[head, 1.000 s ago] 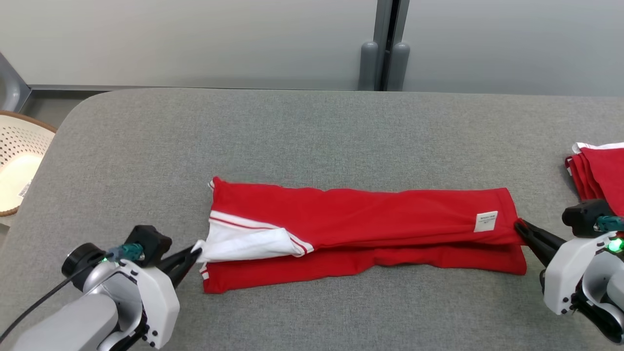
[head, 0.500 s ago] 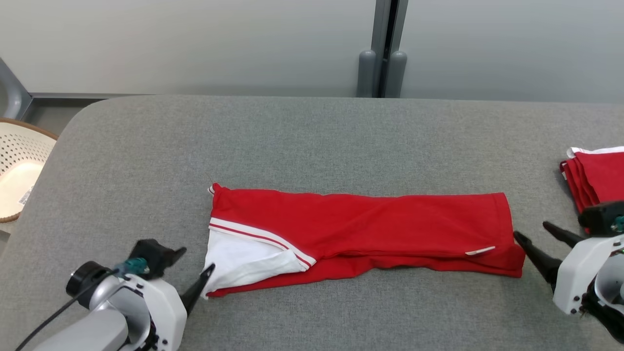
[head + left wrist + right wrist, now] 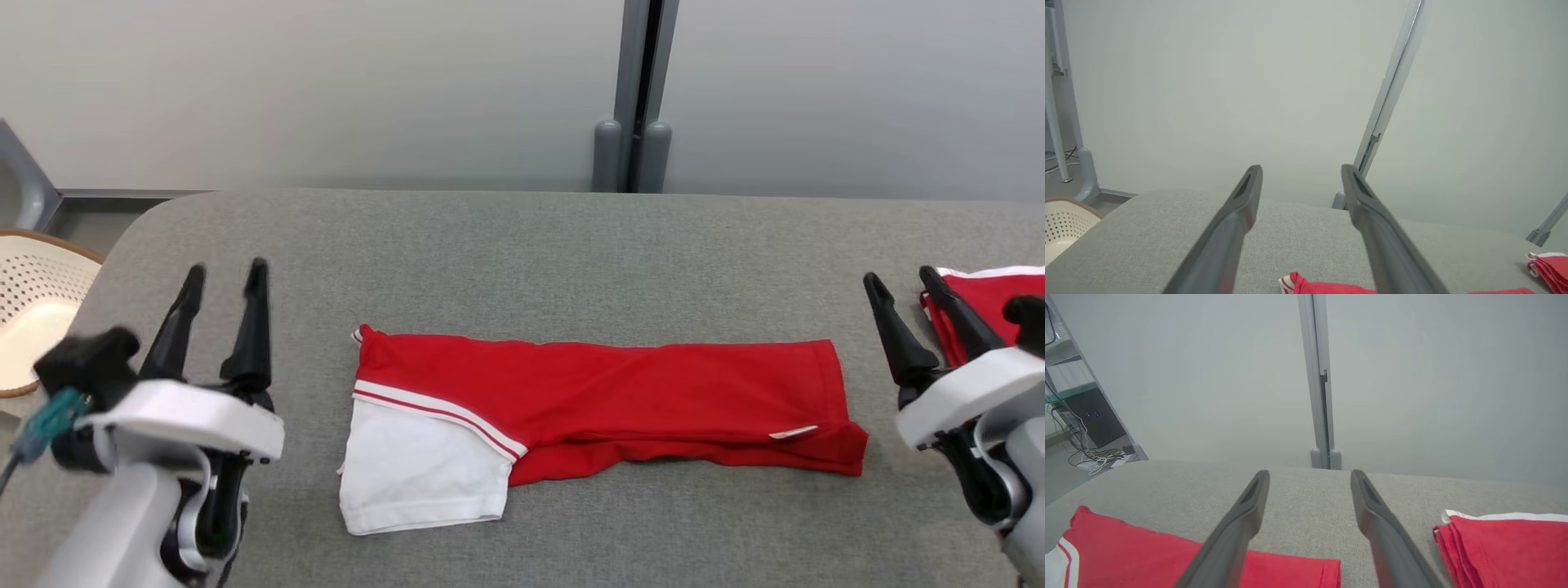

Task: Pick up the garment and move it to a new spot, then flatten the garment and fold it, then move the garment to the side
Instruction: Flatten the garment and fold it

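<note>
left tool [image 3: 227, 268]: jaws wide apart, nothing held, near the left edge of the tabletop [image 3: 522, 237], fingers pointing toward the far edge. right tool [image 3: 898, 275]: jaws wide apart, nothing held, near the right edge, between the garment [image 3: 620, 392] and a folded red stack [image 3: 996, 298].

garment location: mid tabletop, toward the near edge, long axis running left to right, apart from both tools.

handling (judged): light, soft and limp. lifted at one point it would likely sag and the layers would open. the knit should drag on the grey cloth surface rather than slide. take hold at both short ends together, pinching all layers near the corners.

appearance: red, folded into a narrow band. a white panel with red-and-white stripe trim lies at the left end. a small white label sits near the right end. the near side is uneven, with a lower layer showing.
</note>
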Tool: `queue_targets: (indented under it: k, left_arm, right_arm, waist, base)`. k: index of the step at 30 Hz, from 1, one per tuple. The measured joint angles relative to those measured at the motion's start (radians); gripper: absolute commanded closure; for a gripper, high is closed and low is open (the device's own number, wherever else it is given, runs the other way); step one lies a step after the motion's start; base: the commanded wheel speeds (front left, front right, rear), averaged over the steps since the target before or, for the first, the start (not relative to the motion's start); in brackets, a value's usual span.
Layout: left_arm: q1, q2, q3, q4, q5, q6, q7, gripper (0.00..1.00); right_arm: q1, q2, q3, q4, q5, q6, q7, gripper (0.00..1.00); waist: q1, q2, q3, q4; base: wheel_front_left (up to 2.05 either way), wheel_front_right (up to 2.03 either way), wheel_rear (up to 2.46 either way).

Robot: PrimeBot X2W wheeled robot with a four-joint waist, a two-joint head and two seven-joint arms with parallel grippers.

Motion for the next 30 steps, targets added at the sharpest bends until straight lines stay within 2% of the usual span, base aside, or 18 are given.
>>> queue_targets:
  k: [3,7,12,15,21,30]
  left_arm:
    - [0.125,-0.116,0.202,-0.053,0.094,-0.042,0.000,0.00]
    - [0.224,-0.264,0.383,-0.071,0.228,-0.119,0.000,0.00]
    - [0.305,-0.379,0.500,-0.064,0.389,-0.216,0.000,0.00]
    - [0.350,-0.402,0.519,-0.030,0.486,-0.230,0.000,0.00]
    - [0.358,-0.419,0.536,-0.009,0.543,-0.260,0.000,0.00]
    - [0.284,-0.420,0.509,0.029,0.553,-0.285,0.000,0.00]
  right_arm:
    - [0.085,0.070,-0.181,-0.080,-0.141,0.000,-0.002,0.00]
    - [0.234,0.178,-0.367,-0.198,-0.315,0.000,-0.002,0.00]
    - [0.359,0.284,-0.472,-0.300,-0.450,0.000,-0.002,0.00]
    - [0.400,0.328,-0.504,-0.320,-0.493,0.000,-0.002,0.00]
    - [0.419,0.374,-0.544,-0.318,-0.537,0.000,-0.002,0.00]
    - [0.308,0.417,-0.640,-0.059,-0.505,0.000,0.018,0.00]
  waist:
    - [0.0000,0.0000,-0.005,-0.002]
    - [0.0000,0.0000,-0.011,-0.004]
    - [0.0000,0.0000,-0.014,-0.007]
    - [0.0000,0.0000,-0.008,-0.009]
    - [0.0000,0.0000,0.017,0.001]
    - [0.0000,0.0000,0.085,0.031]
  base:
    - [0.00,0.00,0.00]
    - [0.00,0.00,0.00]
    - [0.00,0.00,0.00]
    - [0.00,0.00,0.00]
    - [0.00,0.00,0.00]
    - [0.00,0.00,0.00]
